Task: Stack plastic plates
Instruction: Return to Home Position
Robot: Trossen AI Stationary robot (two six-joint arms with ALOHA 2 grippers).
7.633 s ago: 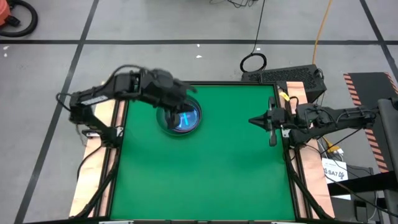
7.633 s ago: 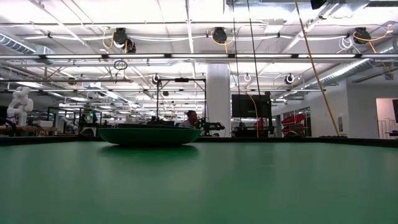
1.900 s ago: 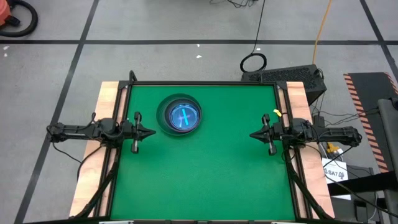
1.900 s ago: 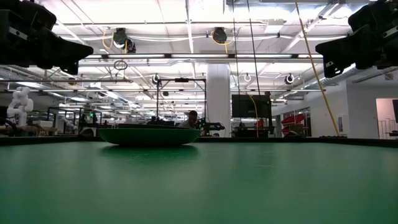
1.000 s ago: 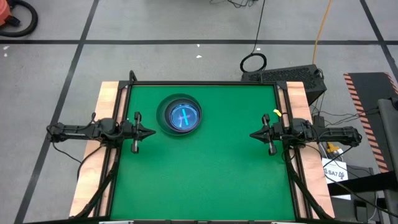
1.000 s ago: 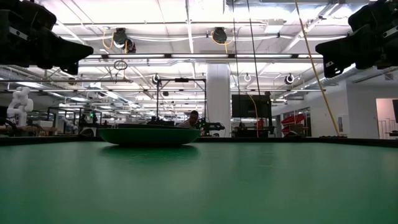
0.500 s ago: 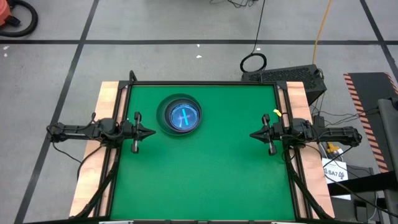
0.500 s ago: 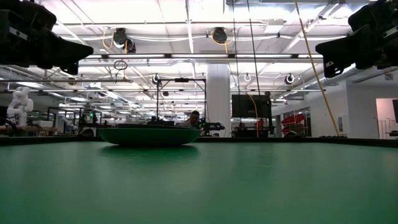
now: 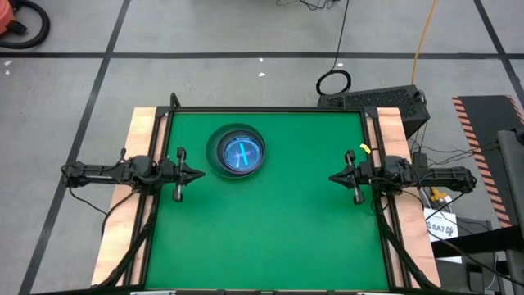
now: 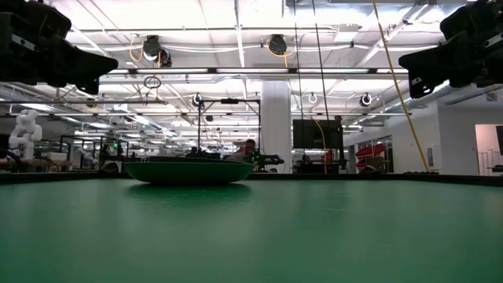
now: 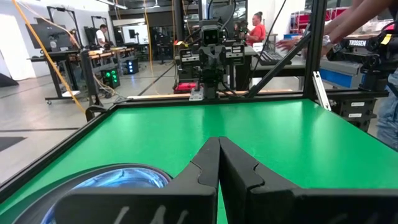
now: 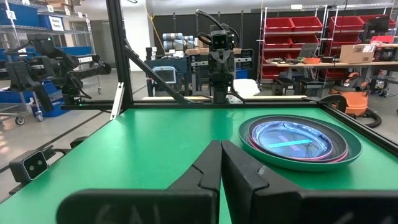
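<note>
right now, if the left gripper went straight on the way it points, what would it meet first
Likely the right gripper facing it across the table; the left gripper seems to pass above and beside the plate stack.

We saw the green table (image 9: 270,229) carrying a single stack of plates (image 9: 236,152), toward eleven o'clock from its centre.

Two slim dark jointed arms (image 9: 106,170), each ending in matte black wedge-shaped fingers (image 11: 205,168).
</note>
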